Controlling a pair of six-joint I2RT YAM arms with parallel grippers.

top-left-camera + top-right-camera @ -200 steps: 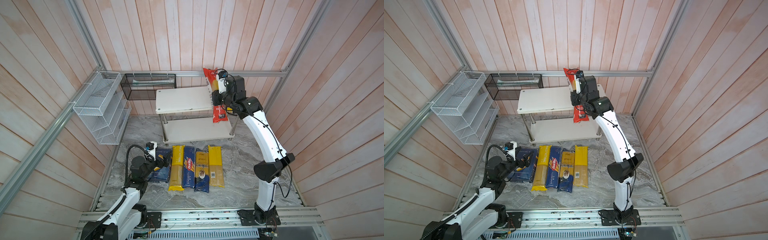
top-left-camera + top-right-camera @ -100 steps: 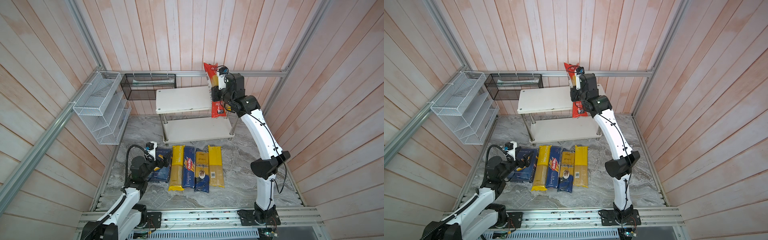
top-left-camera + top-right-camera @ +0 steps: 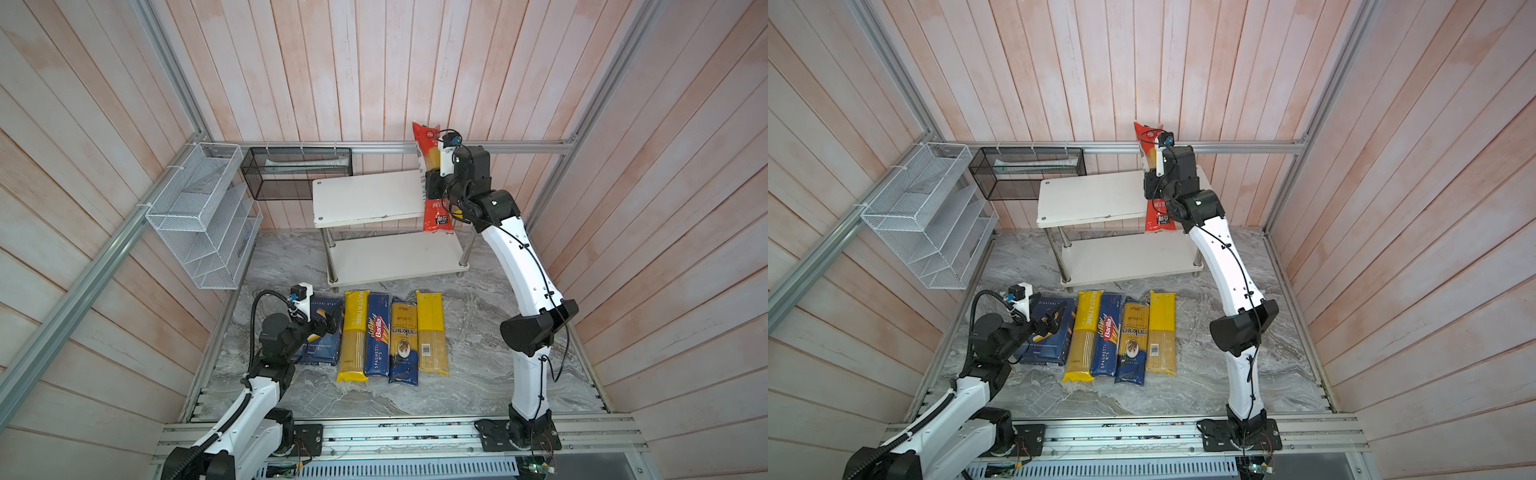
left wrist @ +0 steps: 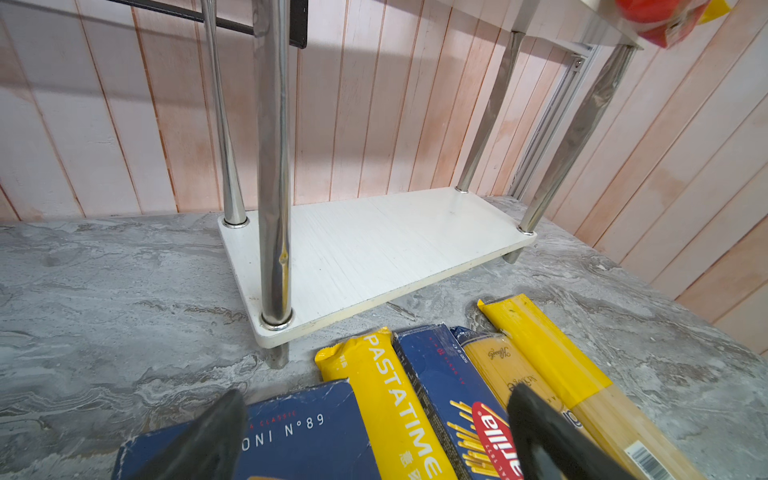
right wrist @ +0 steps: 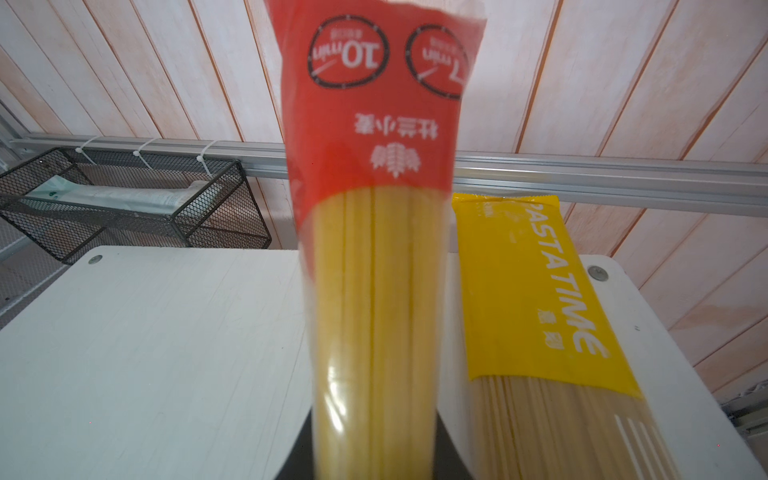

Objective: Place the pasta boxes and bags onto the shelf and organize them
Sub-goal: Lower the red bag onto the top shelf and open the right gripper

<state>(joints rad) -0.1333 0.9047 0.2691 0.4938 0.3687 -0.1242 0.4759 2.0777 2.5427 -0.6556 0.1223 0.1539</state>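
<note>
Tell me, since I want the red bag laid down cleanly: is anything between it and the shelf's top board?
Nothing visible does. The red bag, held by the right gripper, hangs over a bare stretch of the shelf's top board; a yellow PASTATIME bag lies on that board beside it, not beneath.

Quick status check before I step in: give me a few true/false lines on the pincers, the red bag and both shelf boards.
1. The right pincer is shut on the red bag, which is not yet laid on the shelf. True.
2. The lower board already carries a pack. False: it is bare.
3. A yellow PASTATIME bag lies on the top board. True.
4. The left pincer grips a box. False: it is open over the wide blue box, holding nothing.
</note>
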